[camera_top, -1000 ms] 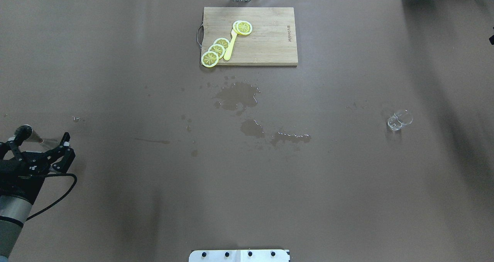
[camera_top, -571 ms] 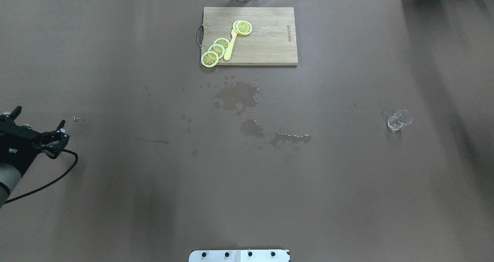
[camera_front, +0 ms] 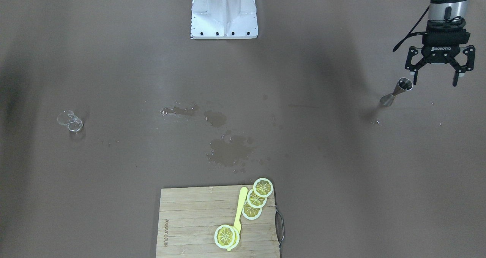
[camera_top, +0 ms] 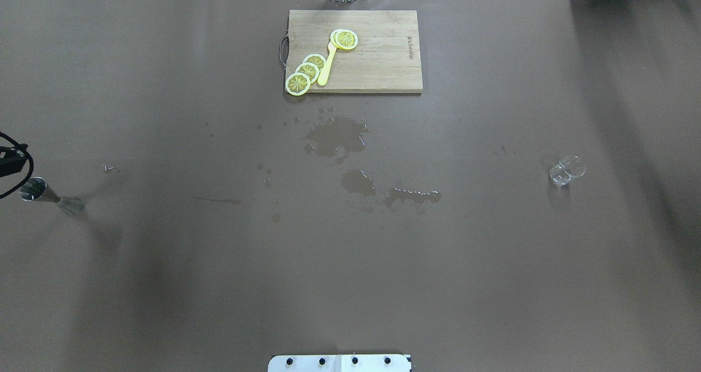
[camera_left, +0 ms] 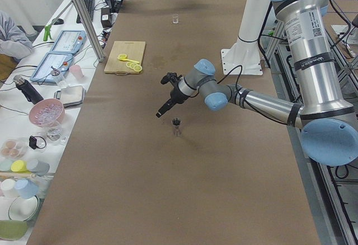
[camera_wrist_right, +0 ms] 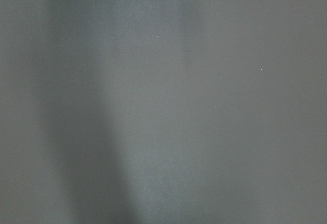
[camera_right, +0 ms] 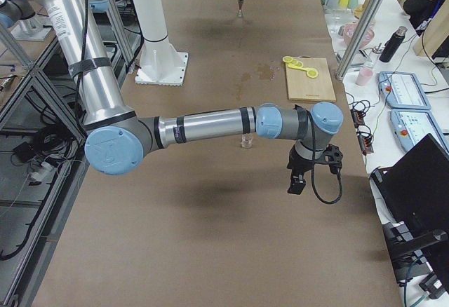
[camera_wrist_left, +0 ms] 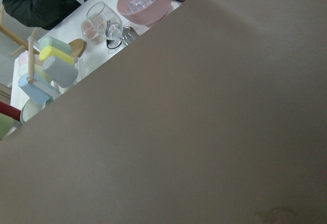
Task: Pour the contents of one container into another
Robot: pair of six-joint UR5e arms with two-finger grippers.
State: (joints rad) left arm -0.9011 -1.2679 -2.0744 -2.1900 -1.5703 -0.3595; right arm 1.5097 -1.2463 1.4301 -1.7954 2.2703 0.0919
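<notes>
The steel jigger (camera_front: 396,92) stands upright on the brown table, at the far left of the overhead view (camera_top: 46,195). My left gripper (camera_front: 434,81) hangs open just beside it on the outer side, raised off the table, with nothing between its fingers. In the overhead view only its cable shows at the left edge. The clear glass tumbler (camera_top: 567,170) stands alone at the table's right (camera_front: 70,120). My right gripper (camera_right: 298,179) shows only in the exterior right view, hovering near the tumbler (camera_right: 245,141); it is open.
A wooden cutting board (camera_top: 378,59) with lemon slices (camera_top: 306,70) and a yellow utensil lies at the far middle. Wet patches (camera_top: 337,136) spread over the table's centre. The robot base plate (camera_front: 224,11) sits at the near edge. Bowls and cups stand on a side table beyond the far edge.
My left gripper has pulled back to the left, out of the overhead view. The jigger that stood between its open fingers now stands alone. The tumbler has not moved.
</notes>
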